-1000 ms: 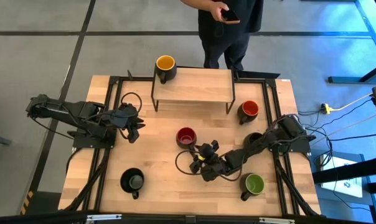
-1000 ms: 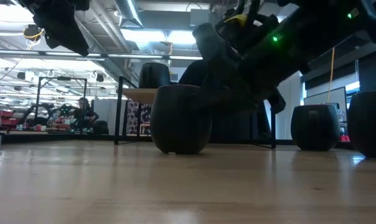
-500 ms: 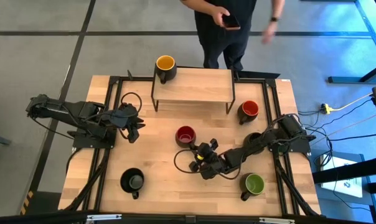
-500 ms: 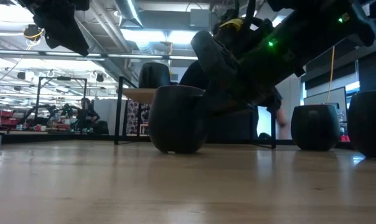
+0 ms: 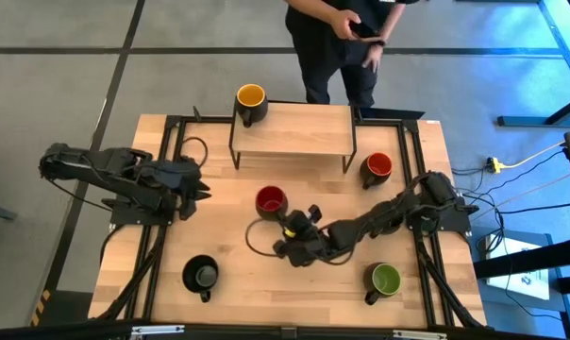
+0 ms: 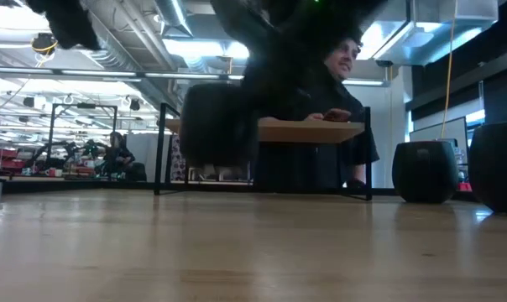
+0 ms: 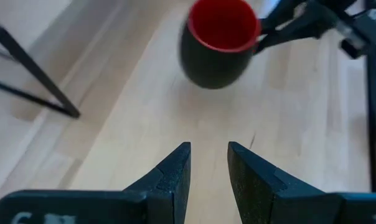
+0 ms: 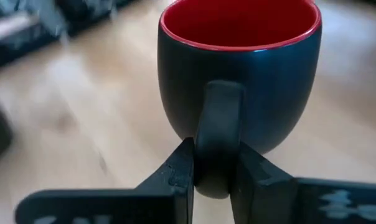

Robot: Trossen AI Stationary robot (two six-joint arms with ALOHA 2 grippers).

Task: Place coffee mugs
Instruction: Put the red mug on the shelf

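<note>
- High view: the right gripper (image 5: 283, 227) is clamped on the handle of the red-lined mug (image 5: 270, 200), which sits in front of the wooden shelf (image 5: 293, 129), near mid-table. The yellow-lined mug (image 5: 251, 100) stands on the shelf's left end. The orange-red-lined mug (image 5: 377, 167) stands just right of the shelf. The green-lined mug (image 5: 385, 280) and a black-lined mug (image 5: 202, 275) stand well in front of the shelf, right and left. The left gripper (image 5: 198, 194) hovers left of the shelf. A person (image 5: 337, 42) stands behind the shelf.
- Low view: the red-lined mug (image 6: 220, 124) hangs clear of the table (image 6: 253, 252), in front of the shelf (image 6: 308, 131).
- Left wrist view: the left gripper (image 7: 209, 163) has its fingers slightly parted, holding nothing; the red-lined mug (image 7: 220, 43) lies beyond.
- Right wrist view: both fingers (image 8: 178, 171) of the right gripper (image 8: 214, 169) pinch the mug's handle (image 8: 217, 134).
</note>
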